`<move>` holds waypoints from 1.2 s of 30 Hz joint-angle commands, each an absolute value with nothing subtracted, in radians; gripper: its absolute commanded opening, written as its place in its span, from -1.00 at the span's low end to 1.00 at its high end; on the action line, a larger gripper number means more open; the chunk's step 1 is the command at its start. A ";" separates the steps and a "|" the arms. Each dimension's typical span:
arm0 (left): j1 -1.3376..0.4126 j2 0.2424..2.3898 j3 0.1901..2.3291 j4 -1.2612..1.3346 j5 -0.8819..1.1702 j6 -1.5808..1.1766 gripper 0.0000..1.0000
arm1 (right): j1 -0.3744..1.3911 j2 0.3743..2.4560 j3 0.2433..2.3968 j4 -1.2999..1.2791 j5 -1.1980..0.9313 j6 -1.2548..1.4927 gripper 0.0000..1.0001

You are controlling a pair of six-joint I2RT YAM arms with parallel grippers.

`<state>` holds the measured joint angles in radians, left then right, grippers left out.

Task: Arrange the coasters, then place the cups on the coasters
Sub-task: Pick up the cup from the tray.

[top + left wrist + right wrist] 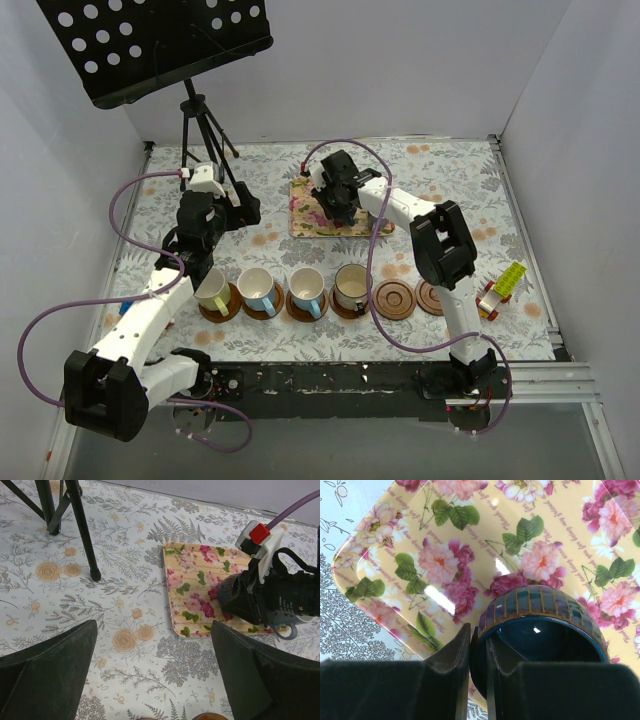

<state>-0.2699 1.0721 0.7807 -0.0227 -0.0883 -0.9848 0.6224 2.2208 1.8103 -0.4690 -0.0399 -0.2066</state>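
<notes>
Right wrist: right tool (pixel 477 645), barely parted, pinches dark blue cup (pixel 545 605) rim.

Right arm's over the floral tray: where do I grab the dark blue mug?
Pinch the rim wall of the dark blue mug from above, one finger inside and one outside. Its open mouth faces up on the tray, and the right gripper straddles that wall now.

Lighting: bright, even and diffuse, from overhead. Shadows: soft and faint on the tablecloth (pixel 125 605), which is sharp throughout. Glare: white streaks on the glossy floral tray (pixel 440 600); one small glint inside the dark blue cup (pixel 540 620). Focus: the left fingers (pixel 50 675), close to the lens, soft-edged and nearly featureless black. Distortion: mild wide-angle stretch at top-view corners.
</notes>
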 commanded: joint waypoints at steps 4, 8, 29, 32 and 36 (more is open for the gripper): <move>-0.264 1.066 0.808 -0.018 -0.083 -0.983 0.96 | 0.623 2.155 1.841 -0.446 -0.046 -0.219 -0.97; -0.264 1.066 0.808 -0.018 -0.084 -0.983 0.96 | 0.623 2.114 1.836 -0.448 -0.069 -0.230 -0.97; -0.265 1.048 0.804 -0.020 -0.072 -0.988 0.96 | 0.621 1.698 1.585 -0.425 -0.210 -0.189 -0.97; -0.265 1.052 0.801 -0.021 -0.074 -0.989 0.96 | 0.620 1.619 1.522 -0.436 -0.232 -0.187 -0.97; -0.265 1.054 0.805 -0.025 -0.071 -0.989 0.96 | 0.621 1.510 1.424 -0.456 -0.238 -0.186 -0.97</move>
<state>-0.2699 1.0718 0.7807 -0.0231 -0.0845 -0.9882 0.6220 1.6325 1.4788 -0.4782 -0.2066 -0.1860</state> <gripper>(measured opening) 0.981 0.206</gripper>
